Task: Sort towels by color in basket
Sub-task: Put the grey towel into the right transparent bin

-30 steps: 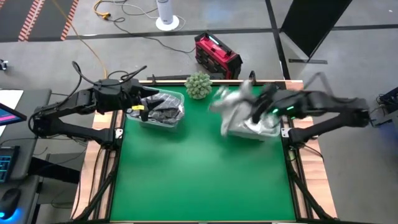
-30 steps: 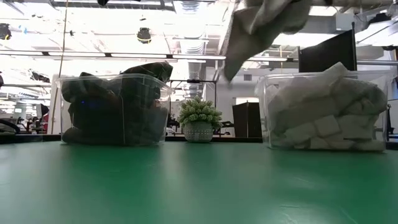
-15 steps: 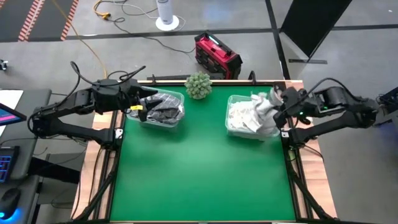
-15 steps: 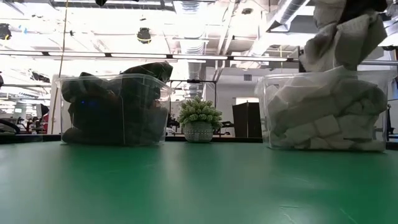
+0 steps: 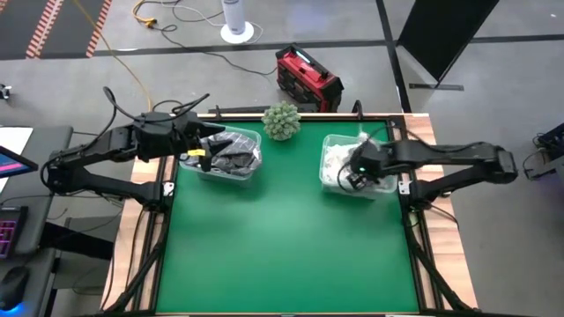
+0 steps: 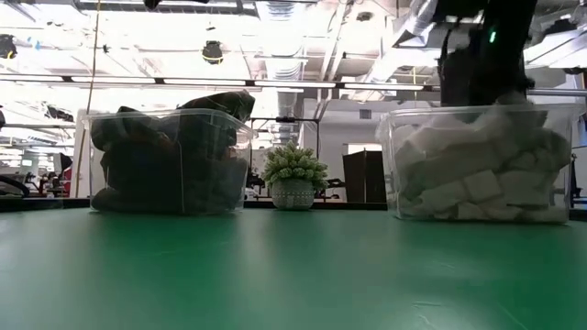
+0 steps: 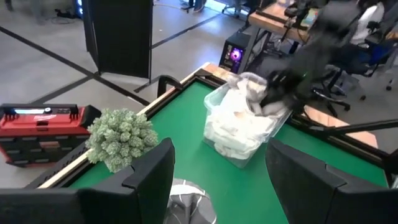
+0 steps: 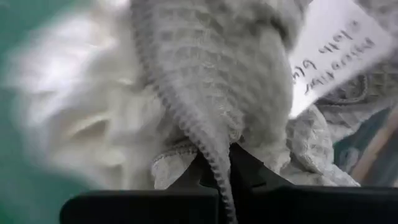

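a light grey towel [image 8: 211, 81] stays pinched in the clenched right end effector [image 5: 357, 169], pressed down into the pale-towel bin [image 5: 328, 180] to seat it with its colour.

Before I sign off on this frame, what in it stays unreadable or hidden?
- Right end effector: pressed into the light towels; in the high view only its top shows.
- Count of dark towels: piled up, overlapping, behind the cloudy bin wall in the low view.
- Paper tag: handwriting blurred and cut off in the right wrist view.
- Left end effector: only the fingers show in its own view.
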